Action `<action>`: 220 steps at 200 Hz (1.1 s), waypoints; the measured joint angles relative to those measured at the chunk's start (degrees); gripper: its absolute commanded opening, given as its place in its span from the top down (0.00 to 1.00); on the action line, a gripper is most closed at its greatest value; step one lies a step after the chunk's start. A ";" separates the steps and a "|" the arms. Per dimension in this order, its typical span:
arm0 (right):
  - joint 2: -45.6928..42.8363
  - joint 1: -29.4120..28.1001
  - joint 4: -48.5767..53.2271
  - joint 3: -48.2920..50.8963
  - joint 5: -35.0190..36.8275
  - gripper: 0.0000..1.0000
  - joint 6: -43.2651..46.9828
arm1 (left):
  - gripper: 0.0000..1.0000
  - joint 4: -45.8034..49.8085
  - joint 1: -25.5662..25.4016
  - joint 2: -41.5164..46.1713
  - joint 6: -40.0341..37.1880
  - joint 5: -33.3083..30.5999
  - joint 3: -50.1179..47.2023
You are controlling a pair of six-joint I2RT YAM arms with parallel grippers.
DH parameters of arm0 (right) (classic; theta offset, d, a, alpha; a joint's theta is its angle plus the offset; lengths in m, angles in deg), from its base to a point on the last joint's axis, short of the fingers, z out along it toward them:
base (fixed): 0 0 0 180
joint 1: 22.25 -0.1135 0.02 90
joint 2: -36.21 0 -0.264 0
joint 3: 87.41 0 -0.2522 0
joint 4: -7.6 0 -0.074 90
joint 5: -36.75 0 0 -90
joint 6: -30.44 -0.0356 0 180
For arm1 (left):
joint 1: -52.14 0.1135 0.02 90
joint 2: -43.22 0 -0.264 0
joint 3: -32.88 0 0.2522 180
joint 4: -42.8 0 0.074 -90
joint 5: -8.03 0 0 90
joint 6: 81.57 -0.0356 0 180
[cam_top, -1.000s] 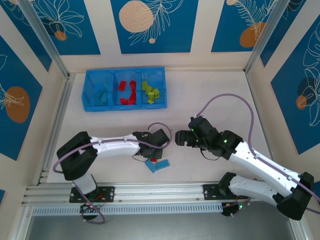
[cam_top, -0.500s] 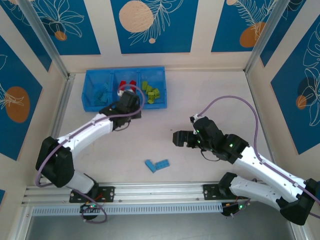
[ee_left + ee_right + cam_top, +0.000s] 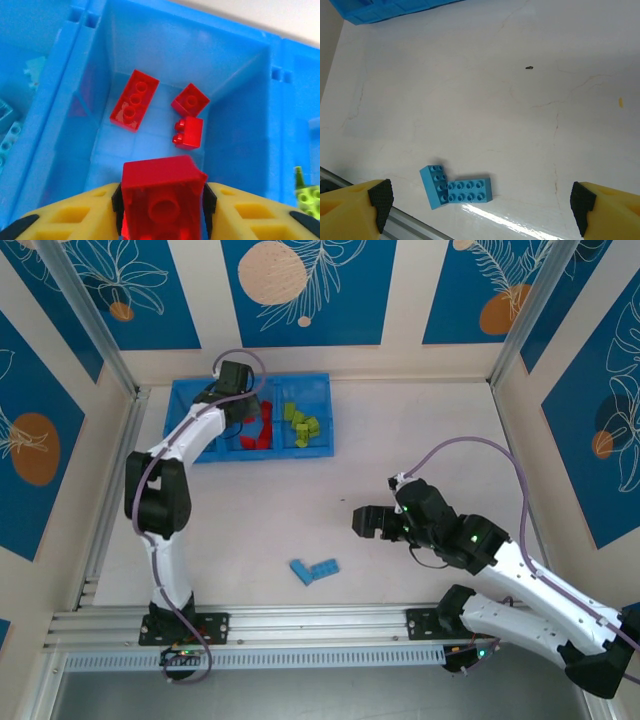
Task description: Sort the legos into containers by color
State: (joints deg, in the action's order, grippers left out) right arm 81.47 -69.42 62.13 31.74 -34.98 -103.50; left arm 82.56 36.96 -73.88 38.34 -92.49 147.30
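My left gripper [image 3: 162,215] hangs over the blue tray's middle compartment [image 3: 235,100]. A red brick [image 3: 162,197] sits low in the frame between my yellow fingers [image 3: 65,220], pads right at its sides; clamped or let go, I cannot tell. Three red bricks [image 3: 134,100] lie on the compartment floor above it. My right gripper [image 3: 360,523] is spread wide with nothing in it, over the table [image 3: 520,100], where two light blue bricks [image 3: 456,191] touch in an L at lower left.
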 measured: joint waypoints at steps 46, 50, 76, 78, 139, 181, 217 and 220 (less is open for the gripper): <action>-0.94 -0.04 0.85 0.00 0.81 0.06 -0.02 | 0.52 1.20 0.28 2.91 0.09 5.25 -2.05; -0.94 -0.04 0.85 0.02 0.81 0.06 -0.02 | 0.52 1.40 0.26 4.00 0.26 5.73 -2.93; -0.94 -0.04 0.63 0.44 1.03 0.06 -0.02 | 0.55 1.22 -0.50 15.26 2.69 7.74 -12.59; -0.94 -0.04 0.63 0.48 1.05 0.06 -0.02 | 0.55 1.11 -0.72 16.61 3.10 7.87 -13.62; 0.44 0.44 0.17 0.98 2.54 0.06 -0.17 | 0.53 1.14 -18.78 44.96 12.55 7.82 -37.70; 1.90 1.33 -1.14 1.60 2.97 0.06 -0.20 | 0.50 3.08 -30.60 52.28 23.80 10.60 -53.09; 4.33 1.90 -1.79 1.88 2.95 0.06 -0.20 | 0.43 2.73 -37.92 53.07 36.24 12.90 -60.98; 4.48 1.90 -1.81 1.88 2.95 0.06 -0.20 | 0.43 2.54 -38.42 52.85 36.98 13.18 -61.37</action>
State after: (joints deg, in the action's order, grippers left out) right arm 85.95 -67.52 60.32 33.62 -32.03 -103.70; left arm 85.09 -1.46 -21.03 75.32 -79.31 85.93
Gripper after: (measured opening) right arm 0.939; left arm 0.549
